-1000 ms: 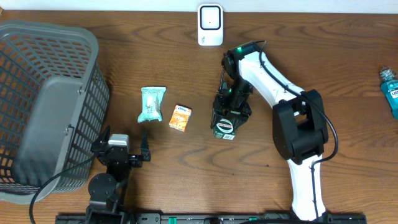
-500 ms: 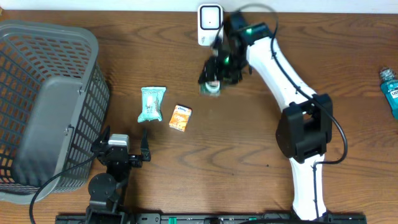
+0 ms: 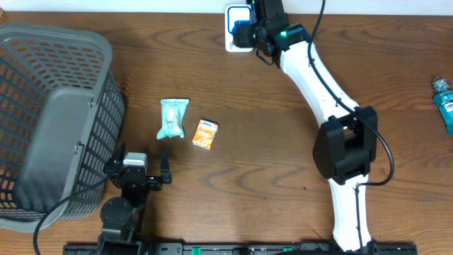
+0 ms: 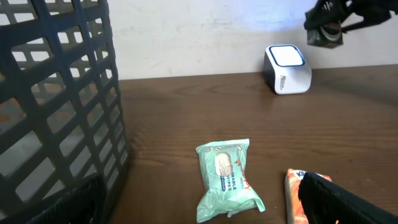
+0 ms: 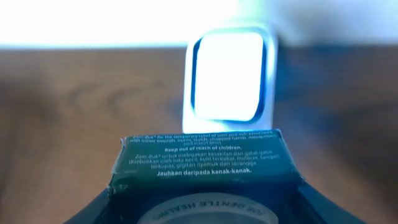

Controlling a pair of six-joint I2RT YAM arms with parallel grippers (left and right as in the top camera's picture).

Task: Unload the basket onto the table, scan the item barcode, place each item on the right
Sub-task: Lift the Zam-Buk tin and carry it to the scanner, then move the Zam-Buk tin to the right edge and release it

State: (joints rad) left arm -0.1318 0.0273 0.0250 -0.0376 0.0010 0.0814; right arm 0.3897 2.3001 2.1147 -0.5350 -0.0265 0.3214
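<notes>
Your dark green box (image 5: 202, 155) hangs clear of the table (image 3: 283, 163) at the far edge, just before the lit scanner (image 5: 227, 78). Its printed panel lies crosswise, far edge towards the scanner window; you cannot judge its long axis. Your right gripper (image 5: 202, 208) is half closed, clamping the box. Your left gripper (image 3: 139, 168) is spread wide, holding nothing.

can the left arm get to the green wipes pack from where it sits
Probably yes. The left gripper is open and faces the green wipes pack, with only table between them. The basket stands off to its left, the orange packet to the right, neither in the way.
</notes>
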